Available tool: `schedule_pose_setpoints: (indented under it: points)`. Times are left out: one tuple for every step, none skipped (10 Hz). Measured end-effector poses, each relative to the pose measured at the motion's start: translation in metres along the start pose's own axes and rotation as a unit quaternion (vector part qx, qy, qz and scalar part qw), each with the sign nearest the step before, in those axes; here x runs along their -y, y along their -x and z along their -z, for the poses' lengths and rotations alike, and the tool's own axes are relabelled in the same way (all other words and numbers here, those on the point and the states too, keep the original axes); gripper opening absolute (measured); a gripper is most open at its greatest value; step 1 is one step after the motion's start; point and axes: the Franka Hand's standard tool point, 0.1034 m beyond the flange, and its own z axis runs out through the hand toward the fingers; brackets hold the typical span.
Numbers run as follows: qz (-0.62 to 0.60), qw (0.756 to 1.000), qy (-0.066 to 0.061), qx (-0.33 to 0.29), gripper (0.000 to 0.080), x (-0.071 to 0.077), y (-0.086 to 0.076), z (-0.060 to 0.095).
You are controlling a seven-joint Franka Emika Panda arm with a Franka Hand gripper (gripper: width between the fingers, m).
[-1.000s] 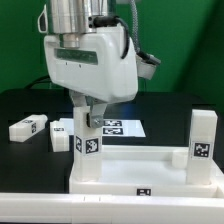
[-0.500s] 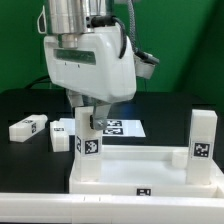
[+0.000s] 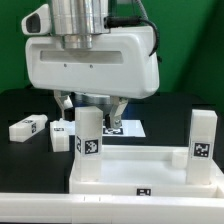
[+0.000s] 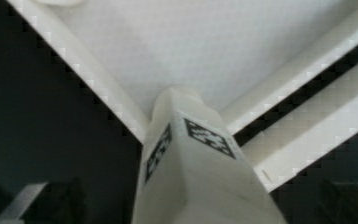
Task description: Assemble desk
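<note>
Just released: leg left standing, hand wide open

Now the hand [image 3: 91, 103] hung over the upright leg [image 3: 88, 132], its fingers [image 3: 66, 102] spread well clear on either side. It gripped nothing. Half a second before, the fingers sat closed on that leg's top with the hand body turned narrow. Since then the body had swung broadside and the jaws had parted. The leg had not shifted: it was upright on the desk top [image 3: 135, 160], at the corner toward the exterior view's left.

Reading: the leg looked seated and let go, so this step seemed finished. A second leg [image 3: 203, 135] stood at the desk top's corner toward the exterior view's right. One loose leg [image 3: 28, 127] lay on the table [image 3: 25, 160] well off the desk top's end on the exterior view's left. Another loose leg [image 3: 62, 137] lay just beside that end. Two of four probably remained to fit.

Hard to make out:
- The joint where the upright leg met the desk top was not visible, so I could not tell whether it was fully home.
- The hand body covered much of the table behind the desk top, and the marker board [image 3: 128, 127] showed only in part.
- The wrist view was blurred, with the leg filling its middle, and the fingertips were not clearly readable there.
</note>
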Motion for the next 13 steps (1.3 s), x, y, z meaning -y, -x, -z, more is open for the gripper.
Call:
schedule_pose_setpoints:
  points:
    - [0.047, 0.999, 0.000, 0.000, 0.0649, 0.0006, -0.0001, 0.0003]
    - [0.085, 0.996, 0.000, 0.000, 0.0649, 0.0018, 0.0004, 0.0001]
    - [0.132, 0.991, -0.001, 0.000, 0.0649, 0.0034, 0.0014, -0.0005]
    - [0.172, 0.985, -0.001, 0.001, 0.0649, 0.0066, 0.0034, -0.0014]
    - [0.220, 0.975, 0.003, 0.001, 0.0649, 0.0090, 0.0047, -0.0018]
    - [0.269, 0.963, 0.006, 0.002, 0.0649, 0.0084, 0.0046, -0.0017]
    - [0.307, 0.952, 0.008, 0.002, 0.0649, 0.0077, 0.0041, -0.0016]
    - [0.322, 0.947, 0.009, 0.002, 0.0649, 0.0077, 0.0041, -0.0016]
    - [0.364, 0.931, 0.011, 0.003, 0.0649, 0.0056, 0.0036, -0.0018]
    - [0.389, 0.921, 0.013, 0.004, 0.0649, 0.0029, 0.0025, -0.0016]
    - [0.402, 0.916, 0.014, 0.004, 0.0649, 0.0005, 0.0014, -0.0014]
    - [0.410, 0.912, 0.014, 0.004, 0.0649, 0.0005, 0.0014, -0.0014]
    - [0.409, 0.913, 0.014, 0.004, 0.0560, 0.0004, 0.0013, -0.0014]
